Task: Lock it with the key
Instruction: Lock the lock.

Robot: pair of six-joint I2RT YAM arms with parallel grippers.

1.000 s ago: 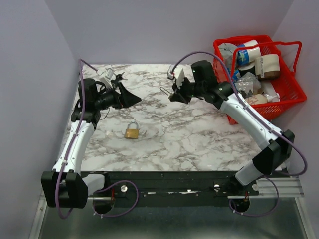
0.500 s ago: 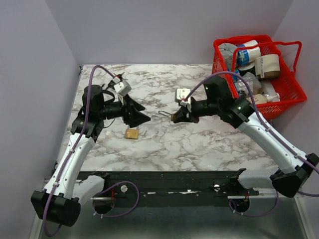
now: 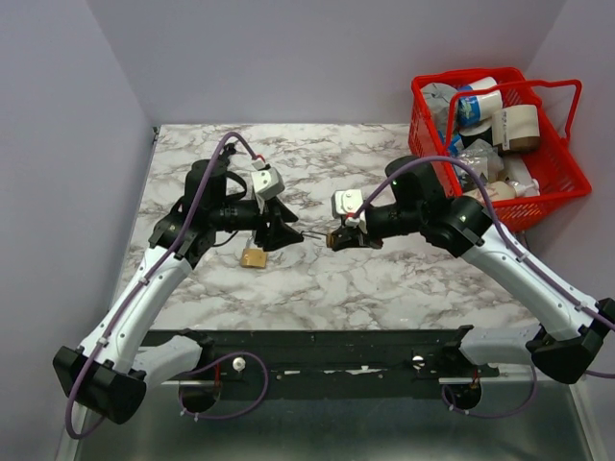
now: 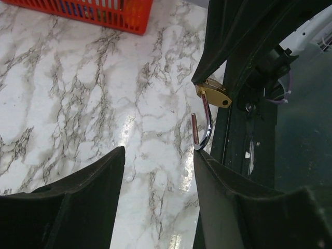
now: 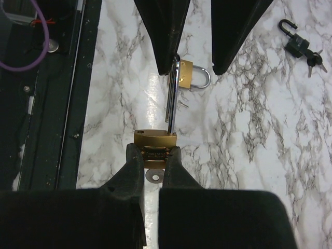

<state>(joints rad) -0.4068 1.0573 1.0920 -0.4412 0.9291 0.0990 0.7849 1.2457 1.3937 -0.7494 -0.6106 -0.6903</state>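
My right gripper is shut on the body of a brass padlock and holds it above the table. The padlock's open silver shackle points at the left gripper. A round silver tab shows under its body. My left gripper is open, with one finger at the shackle's end. One fingertip touches the shackle. The key, with black heads, lies on the table beside a black padlock, away from both grippers. In the top view the two grippers meet mid-table.
A second brass padlock lies shut on the marble table under the left gripper. A red basket full of containers stands at the back right. The black frame rail runs along the near edge.
Both arms have swung in toward the middle of the table. The left gripper's jaws have narrowed and one is now at the end of the shackle. The right gripper has kept hold of the brass padlock.
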